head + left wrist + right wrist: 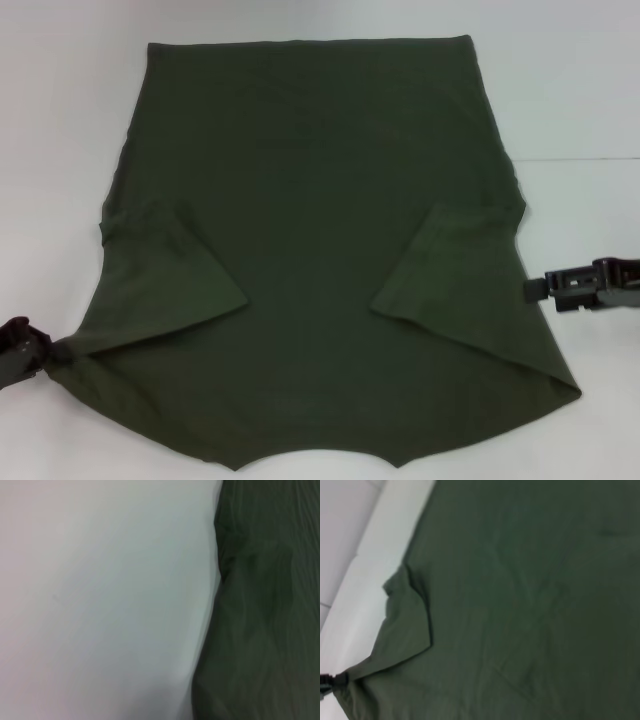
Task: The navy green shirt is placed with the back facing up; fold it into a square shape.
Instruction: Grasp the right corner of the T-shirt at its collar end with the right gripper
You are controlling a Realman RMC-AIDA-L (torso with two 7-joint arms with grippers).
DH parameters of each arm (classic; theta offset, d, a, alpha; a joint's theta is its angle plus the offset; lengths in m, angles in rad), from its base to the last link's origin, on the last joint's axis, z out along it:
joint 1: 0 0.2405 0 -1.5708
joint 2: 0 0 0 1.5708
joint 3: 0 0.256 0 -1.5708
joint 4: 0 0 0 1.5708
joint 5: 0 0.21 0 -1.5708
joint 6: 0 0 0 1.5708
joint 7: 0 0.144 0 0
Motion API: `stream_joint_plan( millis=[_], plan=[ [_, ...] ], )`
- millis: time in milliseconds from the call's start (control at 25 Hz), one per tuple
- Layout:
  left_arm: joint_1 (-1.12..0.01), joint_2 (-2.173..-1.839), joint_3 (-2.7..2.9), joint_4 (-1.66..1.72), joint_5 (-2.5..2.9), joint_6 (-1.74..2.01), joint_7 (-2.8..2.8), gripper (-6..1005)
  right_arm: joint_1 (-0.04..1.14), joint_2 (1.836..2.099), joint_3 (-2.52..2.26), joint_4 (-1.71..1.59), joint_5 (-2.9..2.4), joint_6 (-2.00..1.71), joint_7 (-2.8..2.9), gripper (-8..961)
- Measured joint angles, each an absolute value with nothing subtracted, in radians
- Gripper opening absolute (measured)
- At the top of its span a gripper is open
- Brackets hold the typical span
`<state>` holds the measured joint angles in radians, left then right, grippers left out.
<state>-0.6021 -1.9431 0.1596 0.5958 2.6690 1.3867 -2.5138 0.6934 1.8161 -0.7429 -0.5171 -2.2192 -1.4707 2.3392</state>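
The navy green shirt (310,230) lies flat on the white table, both sleeves folded inward over its body. My left gripper (48,355) is at the shirt's near-left corner, shut on fabric that bunches into a point there. The right wrist view shows the same pinch, with the left gripper (330,681) at the gathered corner of the shirt (530,590). My right gripper (532,288) hovers at the shirt's right edge, level with the folded right sleeve. In the left wrist view only the shirt (265,605) edge and bare table show.
The white table (60,120) surrounds the shirt, with bare strips on the left, the right and at the back. A seam line crosses the table at the right (590,158). The shirt's neckline nearly reaches the bottom of the head view.
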Motion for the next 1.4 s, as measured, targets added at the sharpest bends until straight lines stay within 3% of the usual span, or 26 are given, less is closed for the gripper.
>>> stream_joint_plan(
  millis=[480, 1400],
  plan=[
    [-0.615, -1.944, 0.177, 0.591, 2.662, 1.382, -2.502, 2, 0.66, 1.805, -0.744, -0.491, -2.251, -1.472, 2.558, 813],
    [-0.627, -1.949, 0.184, 0.59, 2.648, 1.359, -2.478, 1, 0.646, 1.814, -0.746, -0.437, -2.336, -1.418, 2.621, 811]
  ],
)
